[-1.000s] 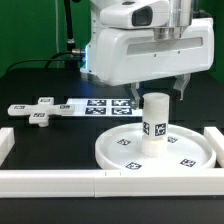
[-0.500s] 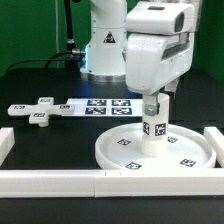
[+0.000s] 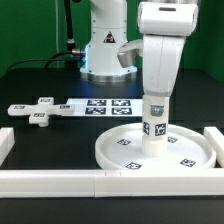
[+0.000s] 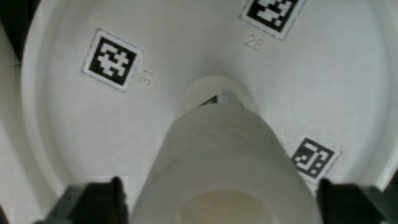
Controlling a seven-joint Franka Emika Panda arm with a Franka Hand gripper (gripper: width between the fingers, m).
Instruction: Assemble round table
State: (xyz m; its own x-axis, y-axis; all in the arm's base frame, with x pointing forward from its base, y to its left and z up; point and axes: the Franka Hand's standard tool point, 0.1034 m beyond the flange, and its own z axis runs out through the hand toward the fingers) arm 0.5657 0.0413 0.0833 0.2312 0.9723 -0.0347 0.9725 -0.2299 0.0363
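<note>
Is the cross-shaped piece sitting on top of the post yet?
No, the cross-shaped piece lies flat on the table at the exterior view's left, apart from the post standing on the round disc.

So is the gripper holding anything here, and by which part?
The gripper straddles the top end of the upright post standing on the disc; whether its fingers actually clamp it cannot be told.

White cylinder post [image 4: 221,140], upright on rimmed round disc [image 4: 71,135], seen from above; three black-and-white square tags [image 4: 112,60] on disc face; end effector [image 4: 222,205] astride post top, dark fingers [image 4: 93,200] close either side, contact indiscernible.
</note>
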